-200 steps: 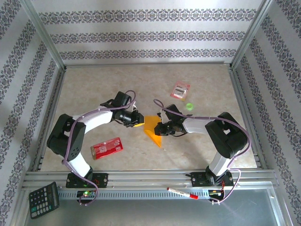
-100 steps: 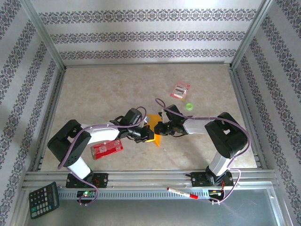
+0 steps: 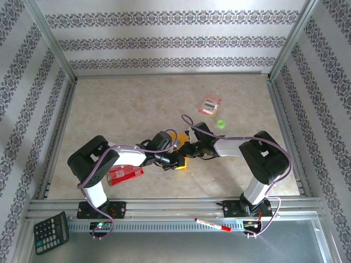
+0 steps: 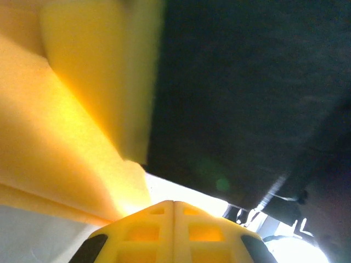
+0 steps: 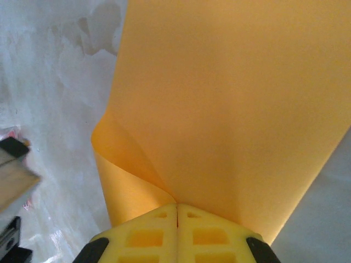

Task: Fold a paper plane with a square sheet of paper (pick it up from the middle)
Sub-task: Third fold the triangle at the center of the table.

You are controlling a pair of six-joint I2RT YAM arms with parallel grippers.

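One sheet of paper (image 5: 219,98), orange-yellow, sits near the middle of the table (image 3: 120,104), curled and partly folded, pinched by right gripper (image 5: 176,205) only, both grippers clamped shut; no nose or wings formed, most folds judged outstanding.

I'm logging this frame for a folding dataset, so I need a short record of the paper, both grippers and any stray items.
paper: square sheet of paper, curled, held by the right gripper
left: left gripper shut, empty, beside the paper
right: right gripper shut on the paper
plane: no dart shape yet
strays: red packet, pink-and-white packet, calculator
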